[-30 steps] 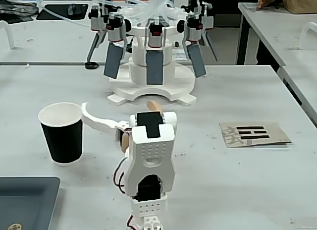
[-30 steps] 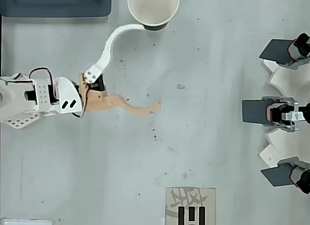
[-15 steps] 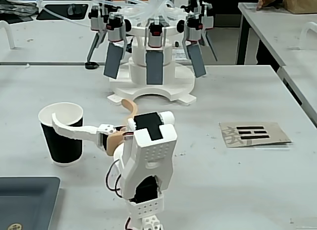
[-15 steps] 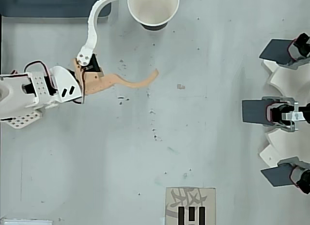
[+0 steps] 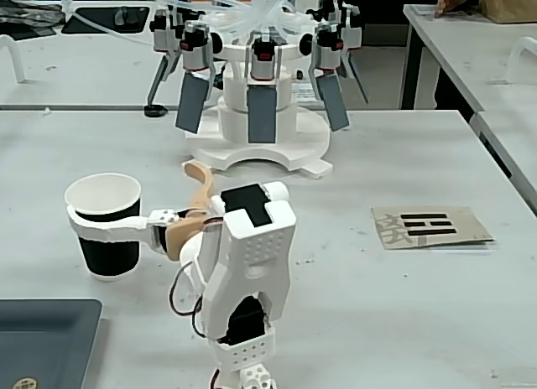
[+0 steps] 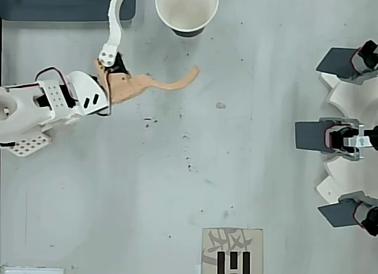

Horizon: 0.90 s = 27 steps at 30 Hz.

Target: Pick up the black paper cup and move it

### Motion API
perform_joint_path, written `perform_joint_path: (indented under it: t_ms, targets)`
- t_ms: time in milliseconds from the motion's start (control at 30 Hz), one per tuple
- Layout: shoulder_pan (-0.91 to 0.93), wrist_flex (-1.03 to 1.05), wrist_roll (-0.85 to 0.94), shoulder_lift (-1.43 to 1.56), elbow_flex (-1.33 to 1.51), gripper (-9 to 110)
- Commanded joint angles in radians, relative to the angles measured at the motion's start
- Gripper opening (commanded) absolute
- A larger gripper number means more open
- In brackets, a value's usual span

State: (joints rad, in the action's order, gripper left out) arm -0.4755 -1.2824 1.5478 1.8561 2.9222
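Grey, speckled table (image 5: 403, 322) holds the black paper cup (image 5: 107, 230), upright near its left edge in the fixed view. Around it the gripper (image 6: 155, 29) stands wide open: a white finger (image 5: 105, 228) curves in front of the cup's wall, a tan finger (image 6: 171, 82) splays away from it. In front of them the white arm (image 5: 247, 272) leans low toward the cup. A dark tray (image 5: 42, 339) lies near.

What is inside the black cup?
Nothing shows inside the black paper cup: the overhead view sees bare white walls and bottom. In the fixed view, the near wall hides the bottom.
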Motion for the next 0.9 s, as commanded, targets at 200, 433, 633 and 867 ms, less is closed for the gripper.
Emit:
perform_joint_path:
  t_ms: [200,433,633,867]
  targets:
    - [-0.04,0.026,0.006,-0.11,-0.179,54]
    - [-0.066,0.046,0.008,-0.196,-0.268,54]
    - [-0.084,0.058,0.008,-0.259,-0.333,54]
    - [-0.11,0.067,0.008,-0.337,-0.408,54]
